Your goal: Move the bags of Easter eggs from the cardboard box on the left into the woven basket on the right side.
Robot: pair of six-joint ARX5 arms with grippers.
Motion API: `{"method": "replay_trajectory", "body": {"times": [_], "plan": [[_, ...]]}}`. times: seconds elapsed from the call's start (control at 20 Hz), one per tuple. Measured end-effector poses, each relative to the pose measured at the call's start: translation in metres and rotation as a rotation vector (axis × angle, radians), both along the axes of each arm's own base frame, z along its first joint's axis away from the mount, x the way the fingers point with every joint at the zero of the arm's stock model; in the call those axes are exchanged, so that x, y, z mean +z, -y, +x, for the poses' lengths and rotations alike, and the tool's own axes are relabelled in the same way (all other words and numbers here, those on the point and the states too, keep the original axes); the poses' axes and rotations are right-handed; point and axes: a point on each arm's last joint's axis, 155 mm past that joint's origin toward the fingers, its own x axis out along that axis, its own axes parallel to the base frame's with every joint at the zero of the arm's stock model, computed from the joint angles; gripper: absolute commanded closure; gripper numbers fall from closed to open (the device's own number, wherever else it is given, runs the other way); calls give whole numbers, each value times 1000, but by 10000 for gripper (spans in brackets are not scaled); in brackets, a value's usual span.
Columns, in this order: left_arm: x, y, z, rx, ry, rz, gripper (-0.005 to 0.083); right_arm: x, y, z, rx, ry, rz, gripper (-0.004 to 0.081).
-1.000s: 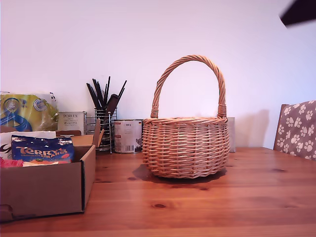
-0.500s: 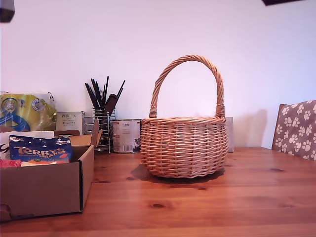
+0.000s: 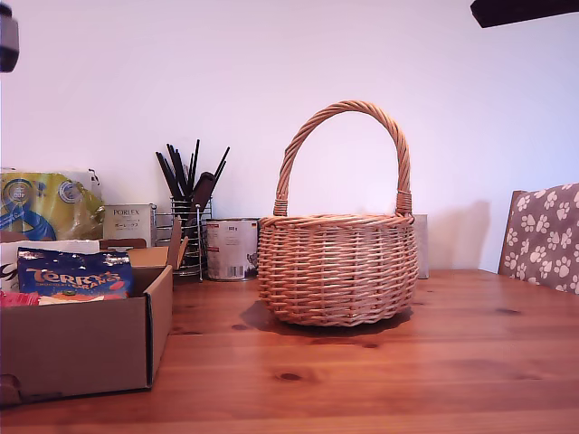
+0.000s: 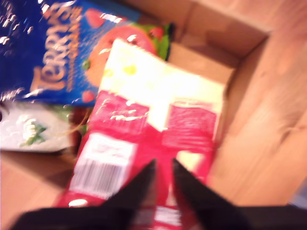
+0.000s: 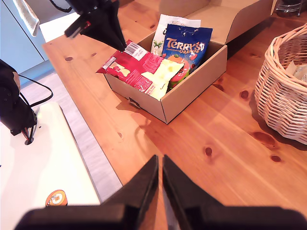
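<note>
1. Early days: nothing can be confirmed in the basket (image 3: 339, 267) yet. The second wrist view shows something pale (image 5: 298, 71) just inside its rim, but I can't tell you whether that's a bag.
2. My first gripper (image 4: 163, 163) is over the box (image 5: 192, 91). Its fingers look nearly closed just above the red bag (image 5: 139, 72), with only a sliver of gap and red wrapper below it.
3. That red bag lies tilted, one end poking out over the box wall, the rest resting on the other packets. I'd call it not yet gripped and not yet clear of the box.
4. My second gripper (image 5: 160, 160) hangs above bare table (image 5: 230, 143), between box and basket. Its fingers are almost touching and hold nothing.
5. Bag count in the box: three that I can see.
   - the red bag
   - the blue bag (image 5: 186, 45) with orange lettering
   - the white bag (image 5: 165, 26) tucked behind it
6. One box at the exterior view's left, one basket standing upright near the middle, well apart from it.
7. What's left for you: carry the red one across and drop it in, then the blue, then the white. By my reckoning nearly the whole job is ahead.
</note>
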Motion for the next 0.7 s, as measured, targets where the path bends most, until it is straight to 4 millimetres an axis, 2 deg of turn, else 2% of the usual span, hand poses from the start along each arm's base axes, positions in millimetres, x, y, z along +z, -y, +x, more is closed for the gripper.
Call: {"method": "replay_trajectory", "body": {"times": [0.15, 0.35, 0.5, 0.7], "plan": [[9, -8, 20, -4, 86, 50, 220, 0, 0, 0, 0, -1, 0, 783], [8, -12, 24, -6, 88, 64, 220, 3, -1, 2, 0, 15, 9, 783], [-14, -14, 24, -13, 15, 76, 220, 17, -5, 8, -6, 61, 51, 783], [-40, -15, 23, -23, -75, 87, 221, 18, -5, 9, -9, 60, 55, 783]]}}
